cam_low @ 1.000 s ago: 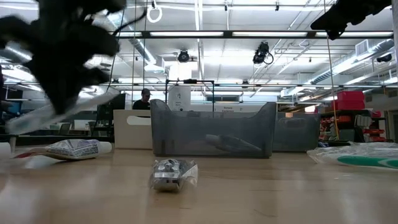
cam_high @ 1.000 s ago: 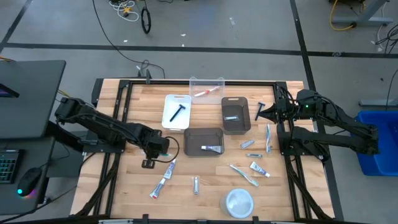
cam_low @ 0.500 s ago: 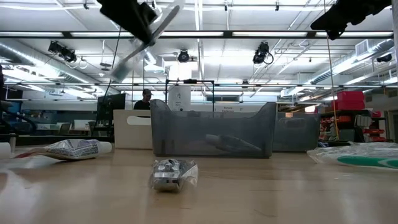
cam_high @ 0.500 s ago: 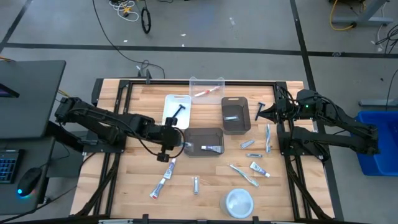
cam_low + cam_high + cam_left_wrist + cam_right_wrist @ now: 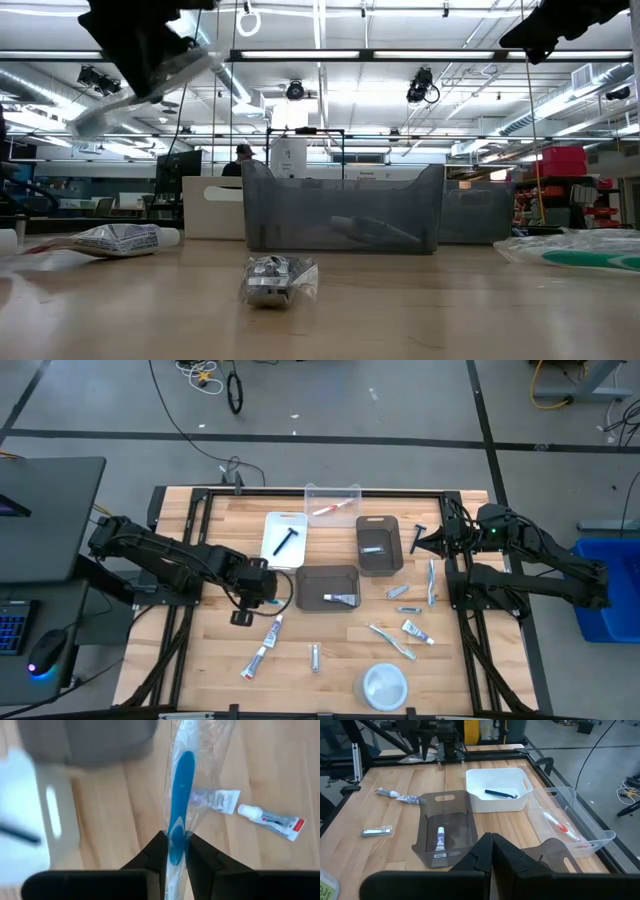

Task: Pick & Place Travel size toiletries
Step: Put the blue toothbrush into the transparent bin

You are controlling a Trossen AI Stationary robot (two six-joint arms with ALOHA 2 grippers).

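Blue toothbrush (image 5: 178, 795) in clear wrapper, clamped between my left hand's (image 5: 174, 851) fingers and lifted above the wooden tabletop (image 5: 330, 635), just beside the dark grey bin (image 5: 327, 588); a toothpaste tube (image 5: 270, 816) lies on the wood below it, its print too small to read; my right hand (image 5: 420, 541), fingers pressed together with nothing in them, waits over the tabletop's right edge.

I'm looking at two matte black jointed arms built of boxy links. The left tool (image 5: 175, 851) is showing two dark, flat, wedge-shaped fingers on a black crossbar. The right tool (image 5: 492, 851) is looking the same. A small green light is glowing on the right arm (image 5: 492, 531).
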